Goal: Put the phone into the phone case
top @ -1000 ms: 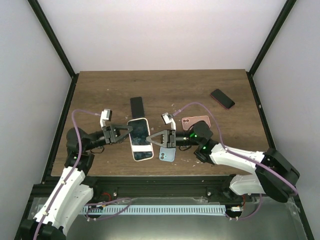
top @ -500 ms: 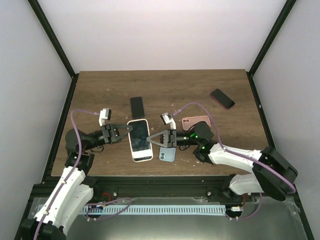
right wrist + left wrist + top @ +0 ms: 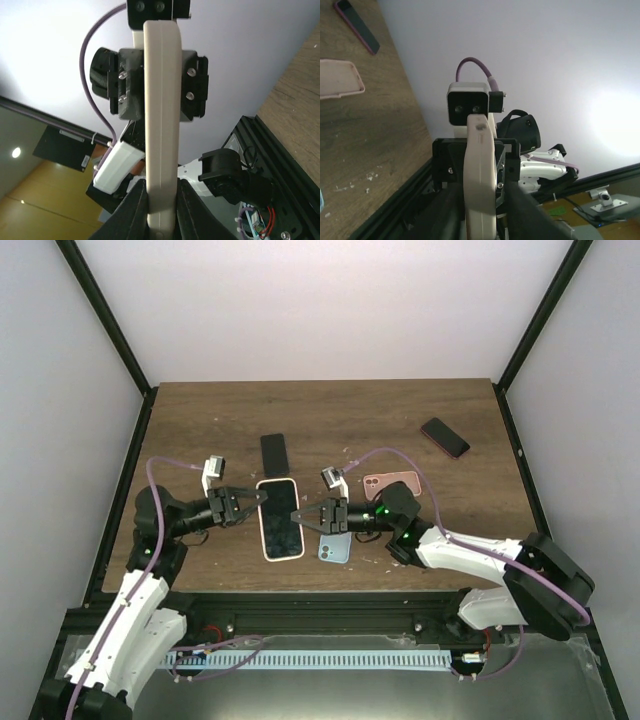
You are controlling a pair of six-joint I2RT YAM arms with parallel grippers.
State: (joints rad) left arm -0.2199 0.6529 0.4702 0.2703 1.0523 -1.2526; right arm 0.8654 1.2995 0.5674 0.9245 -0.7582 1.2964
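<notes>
**Position.** The phone (image 3: 281, 525) sits screen-up inside the white case (image 3: 284, 557) at centre frame, over the bench (image 3: 200, 420). Whether it rests on the bench or hangs clear of it cannot be told.

**Hold.** The left fingers (image 3: 255, 501) are open around the case's left long edge. The right fingers (image 3: 300, 519) are closed on the right long edge. Both wrist views show the white rim edge-on, but only the right pads pinch it.

**Seating.** Not verifiable. No view shows whether all four corners of the phone are under the lip.

**Risks.**
- Only the right hold is a narrow pinch on a smooth rim. Uneven pull between the arms would likely twist the case and slip that grip.
- Squeezing across the width could bow the soft rim and pop a corner of the phone out.
- If the right side lets go now, the case may pivot or drop toward the blue case (image 3: 333, 550) just to its right.
- Letting go before the corners are pressed home would likely leave the task incomplete.
</notes>
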